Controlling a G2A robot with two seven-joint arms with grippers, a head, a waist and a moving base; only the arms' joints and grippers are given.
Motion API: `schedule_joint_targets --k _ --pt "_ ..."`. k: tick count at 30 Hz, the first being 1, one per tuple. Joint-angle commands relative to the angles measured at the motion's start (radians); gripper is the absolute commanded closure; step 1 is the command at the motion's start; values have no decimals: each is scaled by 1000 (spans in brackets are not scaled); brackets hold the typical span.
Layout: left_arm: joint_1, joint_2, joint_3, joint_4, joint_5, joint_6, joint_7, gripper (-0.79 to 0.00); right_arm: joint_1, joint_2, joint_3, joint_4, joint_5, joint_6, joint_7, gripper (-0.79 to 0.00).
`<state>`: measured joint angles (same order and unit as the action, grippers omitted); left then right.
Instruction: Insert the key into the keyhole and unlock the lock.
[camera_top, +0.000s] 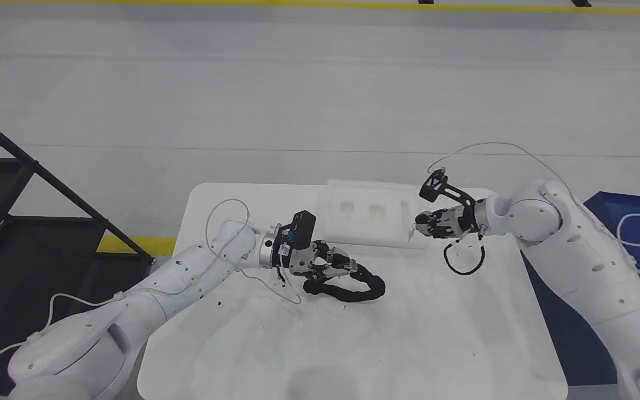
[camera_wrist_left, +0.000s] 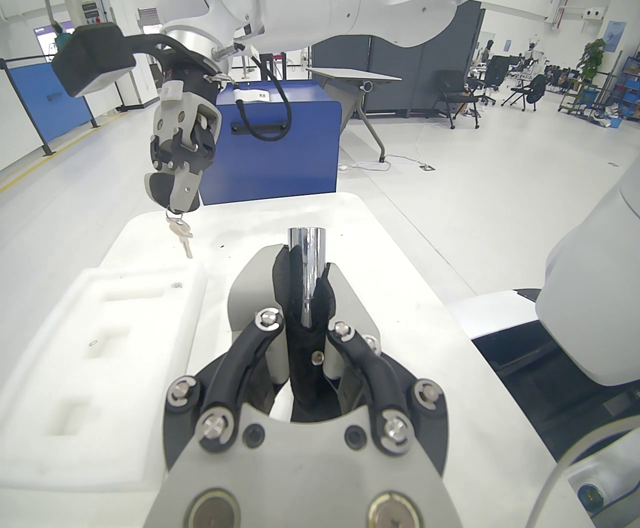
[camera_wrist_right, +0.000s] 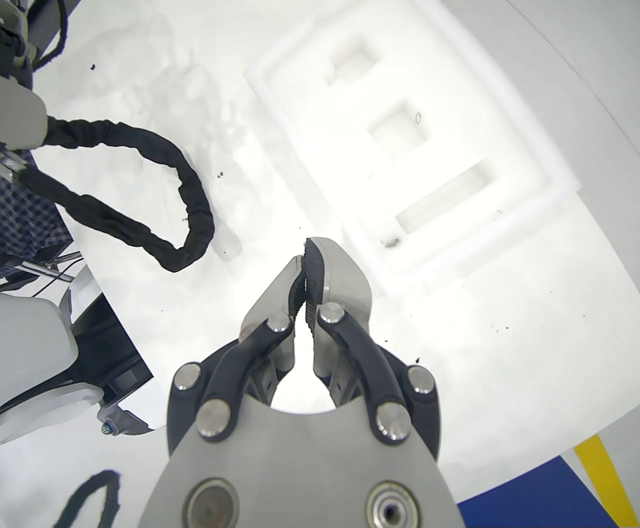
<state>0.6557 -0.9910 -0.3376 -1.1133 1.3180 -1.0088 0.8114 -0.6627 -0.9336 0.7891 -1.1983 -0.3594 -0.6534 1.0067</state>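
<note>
The lock is a chrome cylinder (camera_wrist_left: 311, 272) on a black fabric-covered cable loop (camera_top: 352, 289). My left gripper (camera_top: 326, 267) is shut on the cylinder, whose open end points away from the wrist camera, toward the right table edge. The cable loop (camera_wrist_right: 150, 232) trails on the table. My right gripper (camera_top: 424, 228) hovers over the table's far right part, next to the foam tray. It is shut on a key ring, and small silver keys (camera_wrist_left: 181, 234) dangle below the fingertips (camera_wrist_left: 172, 197). In the right wrist view the pads (camera_wrist_right: 306, 260) are pressed together.
A white foam tray (camera_top: 372, 214) with three rectangular recesses lies at the table's far edge between the arms. The white table (camera_top: 400, 350) has bare room in front. A black frame (camera_top: 40, 190) stands left of the table and a blue panel (camera_top: 615, 215) right of it.
</note>
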Motion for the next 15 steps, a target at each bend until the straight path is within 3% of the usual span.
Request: schedule_joint_targets --k 1,12,15 --pt "0 0 0 0 0 0 0 0 26 -17 -28 46 1 -6 -9 0" --pt "0 0 0 0 0 0 0 0 136 -105 -141 271 1 -55 -80 0" --pt "0 0 0 0 0 0 0 0 141 -109 -146 283 -1 -58 -85 0"
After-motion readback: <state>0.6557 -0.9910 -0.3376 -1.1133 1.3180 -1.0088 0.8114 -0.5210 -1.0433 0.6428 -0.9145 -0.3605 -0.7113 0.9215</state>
